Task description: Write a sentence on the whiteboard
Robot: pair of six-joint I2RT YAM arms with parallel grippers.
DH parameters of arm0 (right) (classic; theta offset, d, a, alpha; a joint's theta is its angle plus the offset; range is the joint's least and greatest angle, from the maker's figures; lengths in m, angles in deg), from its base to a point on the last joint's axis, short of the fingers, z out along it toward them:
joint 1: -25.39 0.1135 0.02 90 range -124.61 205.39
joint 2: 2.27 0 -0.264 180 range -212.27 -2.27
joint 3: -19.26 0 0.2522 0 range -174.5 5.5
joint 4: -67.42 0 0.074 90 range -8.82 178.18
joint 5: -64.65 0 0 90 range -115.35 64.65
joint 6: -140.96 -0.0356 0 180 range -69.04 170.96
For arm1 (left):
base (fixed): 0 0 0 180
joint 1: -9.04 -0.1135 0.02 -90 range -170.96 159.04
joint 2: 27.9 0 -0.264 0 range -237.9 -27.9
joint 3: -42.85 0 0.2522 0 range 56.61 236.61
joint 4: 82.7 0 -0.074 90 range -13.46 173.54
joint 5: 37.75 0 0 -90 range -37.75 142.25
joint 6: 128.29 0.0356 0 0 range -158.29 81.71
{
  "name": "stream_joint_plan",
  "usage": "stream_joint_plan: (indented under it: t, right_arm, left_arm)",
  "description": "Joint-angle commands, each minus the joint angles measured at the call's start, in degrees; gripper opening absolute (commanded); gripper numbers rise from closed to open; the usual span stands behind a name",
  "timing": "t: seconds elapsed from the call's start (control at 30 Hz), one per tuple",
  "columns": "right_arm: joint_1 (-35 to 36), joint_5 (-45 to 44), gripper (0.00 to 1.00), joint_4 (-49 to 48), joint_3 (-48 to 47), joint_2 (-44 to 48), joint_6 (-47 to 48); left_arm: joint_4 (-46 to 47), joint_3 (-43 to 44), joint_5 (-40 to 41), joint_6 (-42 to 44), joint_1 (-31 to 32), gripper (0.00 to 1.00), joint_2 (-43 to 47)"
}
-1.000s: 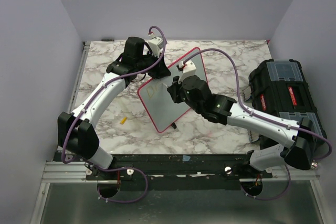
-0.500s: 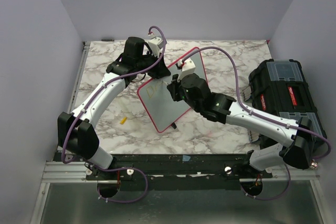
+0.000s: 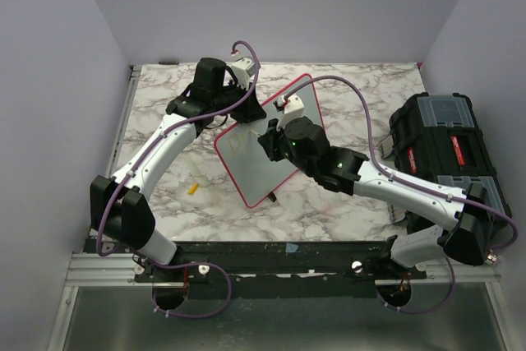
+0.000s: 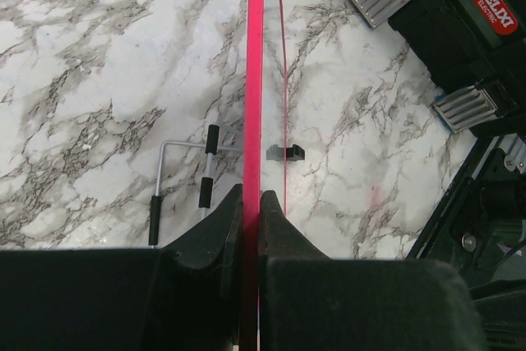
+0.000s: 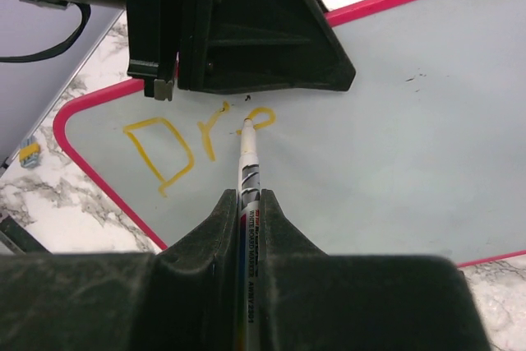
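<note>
A whiteboard (image 3: pixel 261 141) with a red-pink rim sits slantwise over the middle of a marble table (image 3: pixel 164 96), between the two robot arms. The left gripper (image 4: pixel 251 203) is clamped tight on the board's rim at its far left edge; from the left wrist the board shows edge-on as a thin red line running straight out between the black fingers.

The right gripper (image 5: pixel 246 203) is closed narrowly on a marker (image 5: pixel 248 170) that lies along the gap between its fingers and points away from the wrist. The marker's tip touches the white face just under the left gripper. Yellow lettering (image 5: pixel 189 141) sits near the board's rounded left corner: a large "D", an "r" and the top curve of a third letter at the marker's tip. The rest of the white face is bare but for a few small dark specks.

A black toolbox (image 3: pixel 448 150) stands at the right side of the table, well apart from the board. A small yellow piece (image 3: pixel 194 189) lies on the marble left of the board, near the left arm.
</note>
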Motion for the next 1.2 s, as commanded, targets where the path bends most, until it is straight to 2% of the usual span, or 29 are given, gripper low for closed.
stream_joint_plan:
  t: [0.0, 0.2, 0.73, 1.17]
  right_arm:
    - [-0.14, 3.62, 0.01, -1.66, 2.59, -1.16, -1.52]
    - [-0.20, 3.55, 0.01, -1.22, 4.63, -0.77, -2.21]
    - [-0.19, -6.46, 0.01, 2.60, 2.13, -0.80, -0.83]
    - [-0.21, -2.92, 0.01, 1.76, 2.15, 5.43, -2.62]
  left_arm:
    - [-4.84, -0.77, 1.19, 4.47, 2.07, 0.00, -1.29]
    - [-5.06, -0.73, 1.40, 4.34, 2.05, 0.00, -1.20]
    - [-5.36, -1.80, 3.88, 4.86, 1.96, 0.00, -1.76]
    - [-4.86, -2.26, 5.16, 5.46, 1.28, 0.00, -2.19]
